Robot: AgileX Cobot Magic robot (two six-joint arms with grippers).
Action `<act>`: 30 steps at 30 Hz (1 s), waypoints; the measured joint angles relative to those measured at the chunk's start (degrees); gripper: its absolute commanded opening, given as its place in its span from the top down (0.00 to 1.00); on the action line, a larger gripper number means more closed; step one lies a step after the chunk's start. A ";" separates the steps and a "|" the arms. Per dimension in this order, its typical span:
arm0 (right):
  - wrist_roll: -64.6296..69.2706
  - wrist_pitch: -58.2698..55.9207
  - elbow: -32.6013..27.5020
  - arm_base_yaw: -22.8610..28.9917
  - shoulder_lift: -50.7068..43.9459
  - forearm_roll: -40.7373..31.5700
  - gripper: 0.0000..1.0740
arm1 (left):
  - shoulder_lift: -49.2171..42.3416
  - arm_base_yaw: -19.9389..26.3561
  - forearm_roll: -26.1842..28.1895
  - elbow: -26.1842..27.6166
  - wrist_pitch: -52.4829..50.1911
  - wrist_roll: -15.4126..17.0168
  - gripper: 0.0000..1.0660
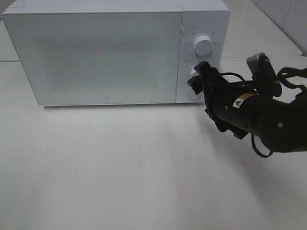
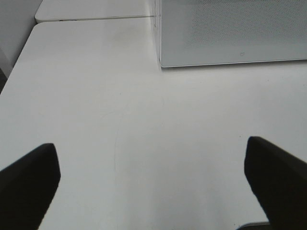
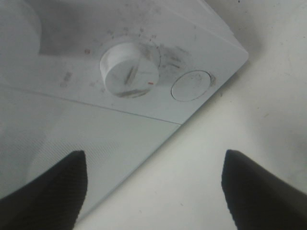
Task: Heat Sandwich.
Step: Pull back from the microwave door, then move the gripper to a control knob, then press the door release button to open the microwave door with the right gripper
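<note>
The sandwich is not in view in any frame. The white microwave (image 1: pixel 96 52) stands at the back of the table with its door shut. My right gripper (image 1: pixel 196 78) is open, its fingertips right at the microwave's control panel by the lower knob (image 1: pixel 193 72). In the right wrist view the open gripper (image 3: pixel 153 191) faces that knob (image 3: pixel 128 71) and a round button (image 3: pixel 191 86), without touching them. My left gripper (image 2: pixel 153 187) is open and empty over the bare table, short of the microwave's front corner (image 2: pixel 160 62).
The upper knob (image 1: pixel 203 46) sits above the right gripper. The white table (image 1: pixel 120 163) stretches in front of the microwave. A seam between two tabletops (image 2: pixel 96 19) runs behind the microwave's left side.
</note>
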State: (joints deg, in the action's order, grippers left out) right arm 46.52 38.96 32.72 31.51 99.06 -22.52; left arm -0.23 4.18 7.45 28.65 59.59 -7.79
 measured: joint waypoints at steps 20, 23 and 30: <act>-56.09 -36.10 -0.11 0.00 -15.01 0.63 0.29 | 0.00 0.00 0.00 0.00 0.00 0.00 0.03; -58.10 -39.88 -0.11 0.00 -16.33 1.03 0.29 | 0.00 0.00 0.00 0.00 0.00 0.00 0.03; -59.82 -53.97 -0.11 0.00 -22.17 6.07 0.29 | 0.00 0.00 0.00 0.00 0.00 0.00 0.03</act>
State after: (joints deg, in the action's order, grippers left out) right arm -13.29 -15.01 32.60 31.51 76.89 -16.44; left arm -0.23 4.18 7.45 28.65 59.59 -7.79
